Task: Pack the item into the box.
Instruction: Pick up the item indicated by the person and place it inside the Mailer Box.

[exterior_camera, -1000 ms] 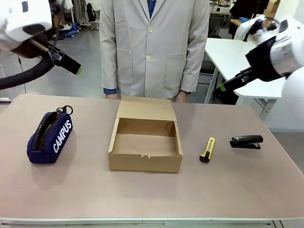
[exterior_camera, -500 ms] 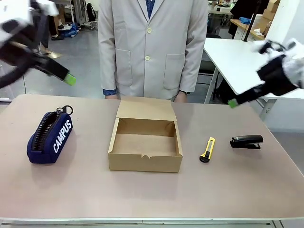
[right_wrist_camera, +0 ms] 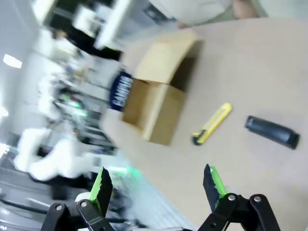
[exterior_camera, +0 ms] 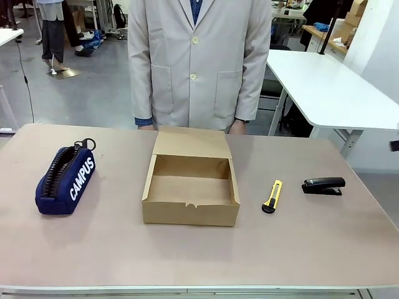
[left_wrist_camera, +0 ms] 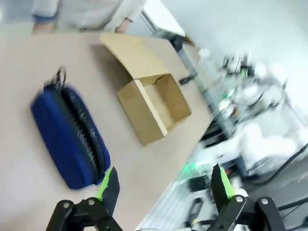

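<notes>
Stapler (exterior_camera: 323, 185) lies flat on the table (exterior_camera: 187, 258), on the robot's right side, just beside the knife (exterior_camera: 272, 196) and well apart from the box (exterior_camera: 190, 213). You have the box mid-table, lid open. Pouch (exterior_camera: 65, 180) lies to the left. Your left gripper (left_wrist_camera: 163, 174) hangs high and back from the pouch, spread wide and holding nothing. Your right gripper (right_wrist_camera: 156, 174) hangs high and back from stapler and knife, equally wide and empty. A person (exterior_camera: 199, 62) stands behind the box.

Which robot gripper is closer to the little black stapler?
Right. The right gripper hovers well back from the stapler; the left gripper hangs on the blue pouch's side, beyond the box.
</notes>
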You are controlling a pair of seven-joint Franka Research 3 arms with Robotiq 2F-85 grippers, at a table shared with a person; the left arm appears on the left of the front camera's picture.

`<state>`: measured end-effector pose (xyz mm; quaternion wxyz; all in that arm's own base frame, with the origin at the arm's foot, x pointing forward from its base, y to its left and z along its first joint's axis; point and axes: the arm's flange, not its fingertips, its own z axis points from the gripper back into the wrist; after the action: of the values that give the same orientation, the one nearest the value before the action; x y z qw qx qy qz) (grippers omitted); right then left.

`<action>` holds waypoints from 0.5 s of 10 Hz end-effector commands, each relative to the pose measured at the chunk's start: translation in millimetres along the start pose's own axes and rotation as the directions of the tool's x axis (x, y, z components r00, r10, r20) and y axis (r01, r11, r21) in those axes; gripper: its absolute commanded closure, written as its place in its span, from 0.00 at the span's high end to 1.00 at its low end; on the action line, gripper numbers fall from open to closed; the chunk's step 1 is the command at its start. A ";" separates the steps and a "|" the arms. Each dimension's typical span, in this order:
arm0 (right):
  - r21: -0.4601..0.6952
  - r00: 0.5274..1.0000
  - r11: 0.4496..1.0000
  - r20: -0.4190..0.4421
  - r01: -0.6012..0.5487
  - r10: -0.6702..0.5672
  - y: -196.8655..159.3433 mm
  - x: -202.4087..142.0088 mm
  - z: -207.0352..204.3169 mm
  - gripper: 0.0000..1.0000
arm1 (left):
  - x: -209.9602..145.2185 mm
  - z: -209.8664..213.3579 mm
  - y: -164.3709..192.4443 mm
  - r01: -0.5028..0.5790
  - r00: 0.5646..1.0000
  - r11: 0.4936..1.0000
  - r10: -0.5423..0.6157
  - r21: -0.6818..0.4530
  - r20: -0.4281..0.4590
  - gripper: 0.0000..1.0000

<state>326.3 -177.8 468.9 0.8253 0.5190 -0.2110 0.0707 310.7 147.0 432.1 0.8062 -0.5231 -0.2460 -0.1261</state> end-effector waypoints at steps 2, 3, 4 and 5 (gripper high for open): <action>0.264 0.933 0.922 0.145 0.285 -0.330 -34.8 6.3 10.6 1.00 | -6.6 -25.7 16.5 -0.321 0.931 0.945 0.327 -0.065 0.164 1.00; 0.147 0.912 0.926 0.177 0.347 -0.370 -35.3 5.0 3.6 1.00 | -0.8 -38.7 2.0 -0.342 0.912 0.938 0.344 -0.052 0.225 1.00; 0.215 0.971 0.958 0.099 0.190 -0.215 -26.1 -4.0 20.8 1.00 | -13.8 3.9 38.4 -0.261 0.958 0.964 0.266 -0.053 0.108 1.00; 0.215 0.971 0.958 0.099 0.190 -0.215 -26.1 -4.0 20.8 1.00 | -13.8 3.9 38.4 -0.261 0.958 0.964 0.266 -0.053 0.108 1.00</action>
<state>333.3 -209.7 435.9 0.7531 0.6279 -0.1852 -0.0650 328.4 157.1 393.1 0.7858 -0.5803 -0.2096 0.0429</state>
